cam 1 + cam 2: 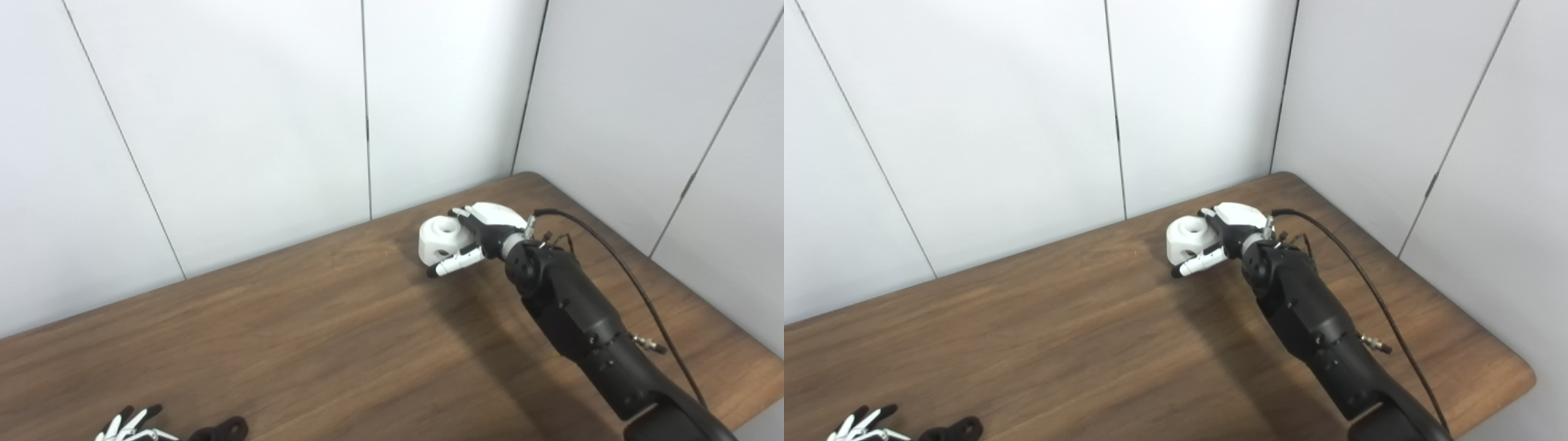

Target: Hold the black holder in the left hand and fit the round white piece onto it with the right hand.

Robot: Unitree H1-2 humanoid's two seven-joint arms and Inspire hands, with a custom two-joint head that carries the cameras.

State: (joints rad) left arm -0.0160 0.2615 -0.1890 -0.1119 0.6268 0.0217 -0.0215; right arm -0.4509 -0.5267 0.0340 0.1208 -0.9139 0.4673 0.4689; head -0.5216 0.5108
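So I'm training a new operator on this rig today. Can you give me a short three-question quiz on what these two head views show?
1. True or false: the black holder is already lifted off the table.
2. Which hand is around the white piece? A) left hand B) right hand C) neither
3. Fill in: the left hand shows at the picture's bottom edge, beside the ____.

Key:
1. False. It lies on the wood near the bottom edge, apart from the left hand's spread fingers.
2. B. The right hand has fingers and thumb round the white piece at the far side of the table.
3. Black holder.
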